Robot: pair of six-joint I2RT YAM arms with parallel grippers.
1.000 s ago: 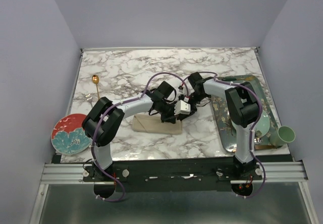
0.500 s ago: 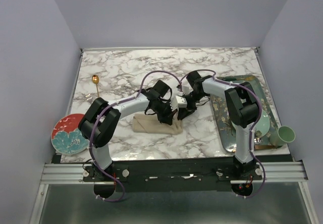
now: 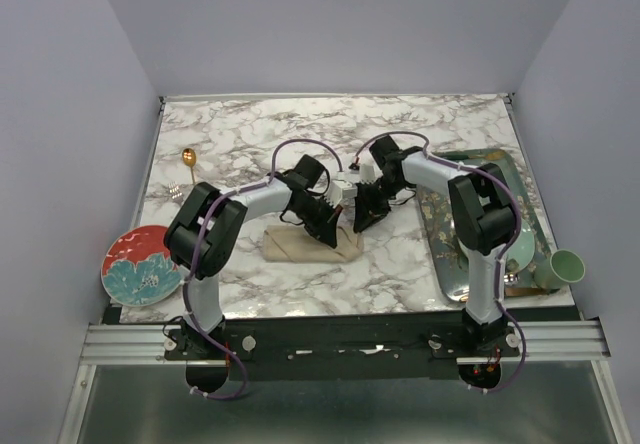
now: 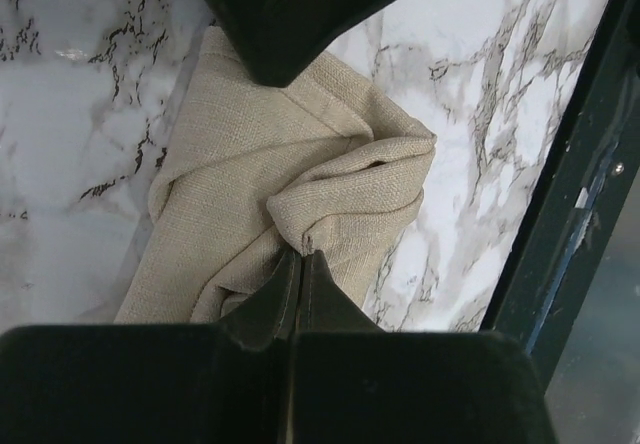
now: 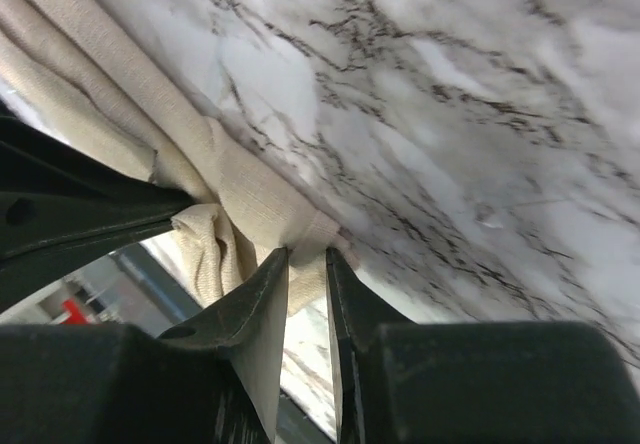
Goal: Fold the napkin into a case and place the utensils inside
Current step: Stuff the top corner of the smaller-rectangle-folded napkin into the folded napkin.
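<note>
- Folding step: napkin lies bunched mid-table.
- Left gripper is pinched tight on a fold; right gripper is slightly open, closing at the napkin's edge.
- Next, probably: draw the fold over flat. Spoon sits well apart.

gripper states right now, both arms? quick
Left gripper: closed, pinching a fold of the napkin.
Right gripper: slightly open, closing at an edge of the napkin.

- napkin: woven cloth, matt, coarse visible weave, soft creases at the left gripper tips.
- tabletop under gripper: marble-patterned, smooth, glossy sheen.
- fingers: black, matt, plastic-looking.
- spoon, well away from left gripper: gold, shiny metal.
</note>
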